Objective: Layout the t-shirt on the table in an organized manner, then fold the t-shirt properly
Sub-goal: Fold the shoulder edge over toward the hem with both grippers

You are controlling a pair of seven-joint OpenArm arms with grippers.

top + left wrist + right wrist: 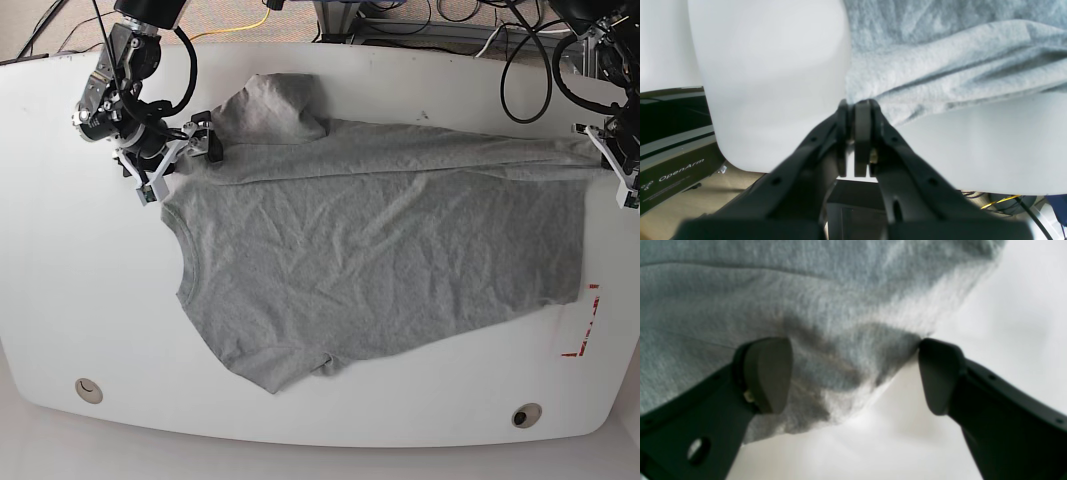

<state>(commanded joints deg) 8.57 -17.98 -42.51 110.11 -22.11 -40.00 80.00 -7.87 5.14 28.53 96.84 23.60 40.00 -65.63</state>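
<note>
The heather-grey t-shirt [370,250] lies spread and wrinkled on the white table [90,300], neckline toward the left and its far edge folded over in a long strip. No lettering shows on it. My left gripper [598,148] is at the shirt's far right corner. In the left wrist view it [858,106] is shut on a pinch of the t-shirt [940,66]. My right gripper [205,140] is at the far left shoulder beside a bunched sleeve [275,105]. In the right wrist view it [853,373] is open, fingers [766,373] either side of a hump of the t-shirt [840,323].
A red-taped mark [583,322] sits near the shirt's right edge. Two round grommet holes [88,389] [525,413] are near the front edge. Cables and yellow wire lie beyond the table's far edge [440,25]. An OpenArm box [673,173] shows below the table.
</note>
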